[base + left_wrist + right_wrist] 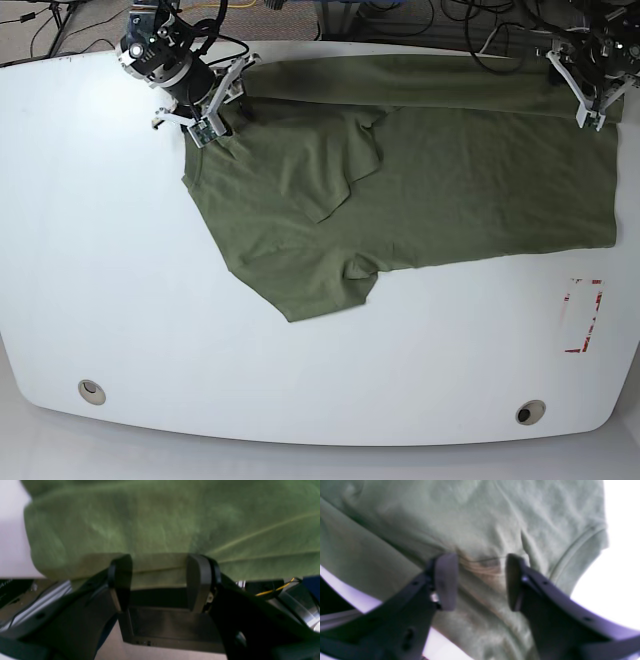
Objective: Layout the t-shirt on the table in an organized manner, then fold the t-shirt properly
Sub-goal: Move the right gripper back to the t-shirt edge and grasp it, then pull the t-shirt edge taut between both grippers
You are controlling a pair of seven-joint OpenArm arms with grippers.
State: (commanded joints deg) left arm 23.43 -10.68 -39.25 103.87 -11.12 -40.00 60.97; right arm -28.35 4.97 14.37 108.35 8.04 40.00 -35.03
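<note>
Wrinkled olive-green cotton t-shirt [480, 180] spreads across the glossy white table [330, 380].

The shirt [470, 190] is coloured in plain olive green. The table [150, 340] is seen in white, and at the lower right of the base view it is marked with a rectangle [597, 315] of red tape.

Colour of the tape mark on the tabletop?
Red: the tape mark forms a broken rectangle on the white tabletop. Best seen in the base view.
</note>
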